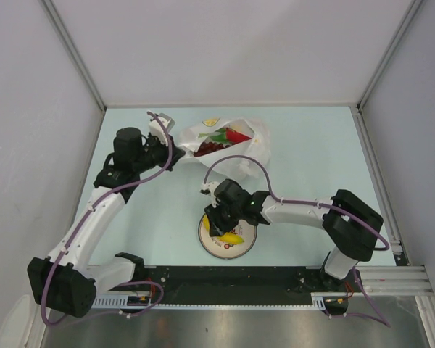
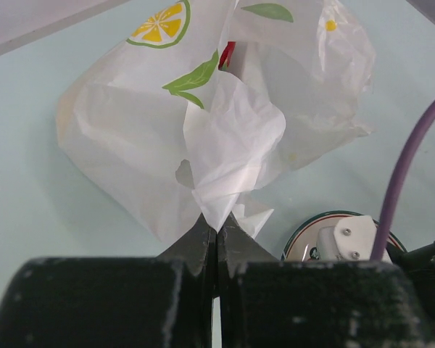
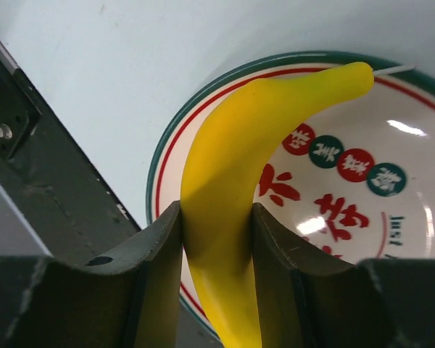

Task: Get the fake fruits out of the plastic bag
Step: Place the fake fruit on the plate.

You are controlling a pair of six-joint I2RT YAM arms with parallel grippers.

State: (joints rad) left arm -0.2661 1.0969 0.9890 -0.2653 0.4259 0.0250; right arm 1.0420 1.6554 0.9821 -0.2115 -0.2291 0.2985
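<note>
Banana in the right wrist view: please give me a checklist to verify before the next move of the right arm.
1. Right gripper closed on the banana: ok, a finger presses each side.
2. Banana over the plate: ok.
3. Banana resting on the plate: cannot tell.
4. Left gripper pinching the plastic bag: ok.
5. Bag emptied: not ok, the red fruit and the grapes are inside.
</note>
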